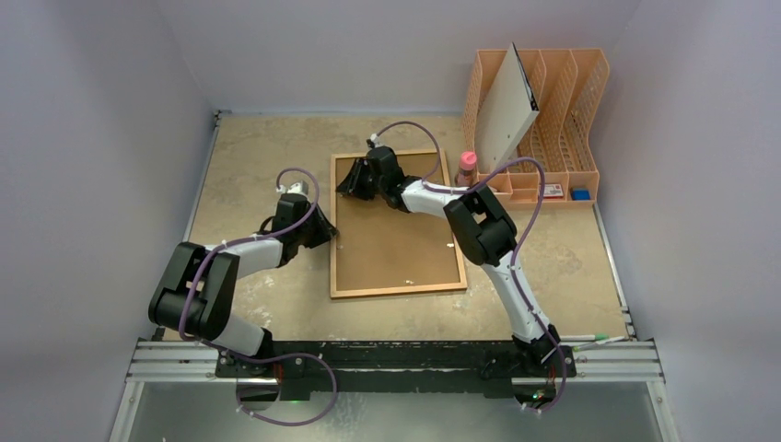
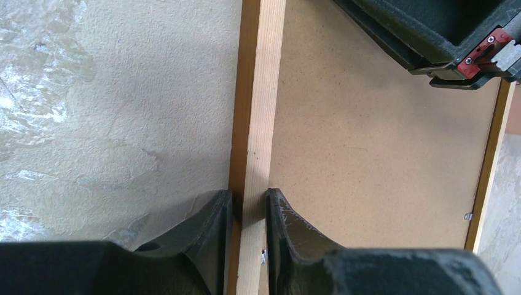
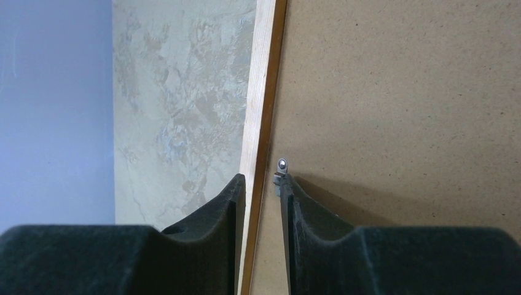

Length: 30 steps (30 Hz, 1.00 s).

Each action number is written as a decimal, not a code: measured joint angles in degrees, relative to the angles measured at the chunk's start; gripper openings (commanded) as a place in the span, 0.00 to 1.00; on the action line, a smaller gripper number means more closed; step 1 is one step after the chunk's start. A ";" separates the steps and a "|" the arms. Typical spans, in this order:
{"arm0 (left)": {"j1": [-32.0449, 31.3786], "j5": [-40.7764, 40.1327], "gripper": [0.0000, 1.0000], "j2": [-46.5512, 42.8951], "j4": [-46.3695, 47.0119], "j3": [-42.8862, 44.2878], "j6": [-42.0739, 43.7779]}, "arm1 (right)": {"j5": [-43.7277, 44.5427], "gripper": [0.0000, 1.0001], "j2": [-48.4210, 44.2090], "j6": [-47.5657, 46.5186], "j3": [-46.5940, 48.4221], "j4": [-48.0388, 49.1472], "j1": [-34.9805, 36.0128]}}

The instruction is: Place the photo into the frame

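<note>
The frame (image 1: 396,291) lies face down on the table, light wood rim around a plain brown backing board (image 1: 396,230). My left gripper (image 1: 324,232) is at its left side. In the left wrist view the gripper (image 2: 249,195) is shut across the pale wooden rail (image 2: 264,92), one finger outside and one on the board (image 2: 368,153) side. My right gripper (image 1: 355,184) is at the left rail, near its far end. In its wrist view the gripper (image 3: 263,179) straddles the rail (image 3: 261,80) with a gap, and its inner finger touches a small metal clip (image 3: 281,165). The photo's print shows in no view.
An orange file organizer (image 1: 562,101) stands at the back right, with a pale stiff sheet (image 1: 505,106) leaning in it. A pink bottle (image 1: 468,166) stands by the frame's far right corner. A small blue item (image 1: 579,193) lies at the organizer's front. Walls close in on both sides.
</note>
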 measured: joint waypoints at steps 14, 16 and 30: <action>0.00 0.28 0.24 0.44 0.17 0.35 0.04 | -2.49 0.25 1.29 -0.09 1.09 0.57 -0.50; 0.00 0.35 0.24 0.55 0.22 0.46 0.04 | -2.54 0.25 1.40 -0.07 1.22 0.59 -0.52; 0.31 1.14 0.22 0.98 0.66 0.59 0.07 | -2.19 0.26 1.57 0.59 0.46 1.99 -0.59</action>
